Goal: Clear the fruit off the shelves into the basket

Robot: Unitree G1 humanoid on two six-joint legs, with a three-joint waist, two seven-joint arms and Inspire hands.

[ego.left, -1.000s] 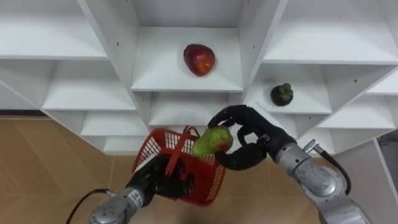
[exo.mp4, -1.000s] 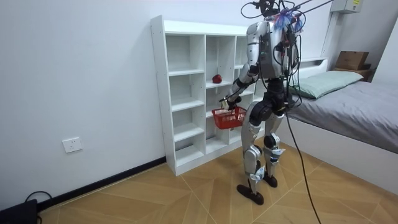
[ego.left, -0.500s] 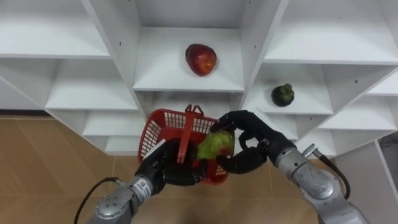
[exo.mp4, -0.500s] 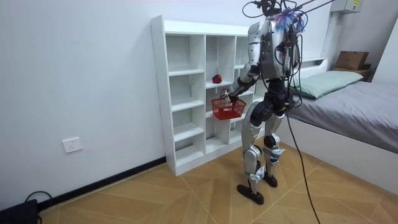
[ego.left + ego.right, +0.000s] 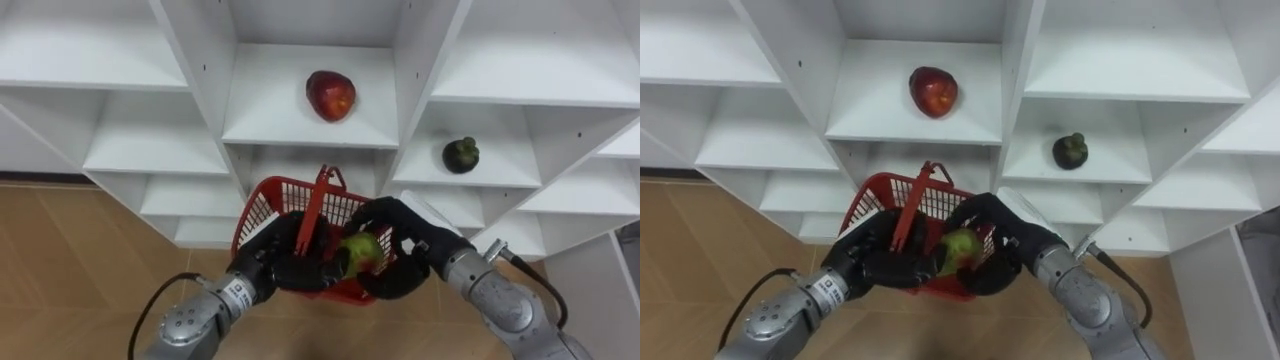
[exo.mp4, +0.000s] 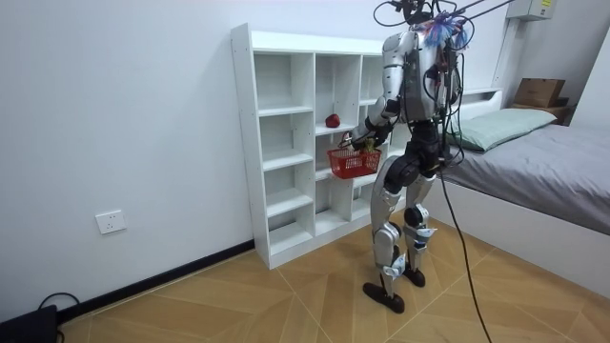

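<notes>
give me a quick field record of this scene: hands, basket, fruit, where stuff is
left hand: fingers curled on red basket, held before the closet
right hand: fingers curled round green fruit, over the basket
red apple: on middle shelf
dark fruit: on shelf to the right, lower
robot: standing facing the closet

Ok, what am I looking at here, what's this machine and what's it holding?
It is a two-legged humanoid robot standing at a white closet. The room view is taken from a camera across the room; the two eye views come from its head, looking down at its arms. Its left robot hand grips a red basket. Its right robot hand holds a green fruit, perhaps a pear, at the basket's rim. On the shelves lie a red apple and a dark mangosteen.
</notes>
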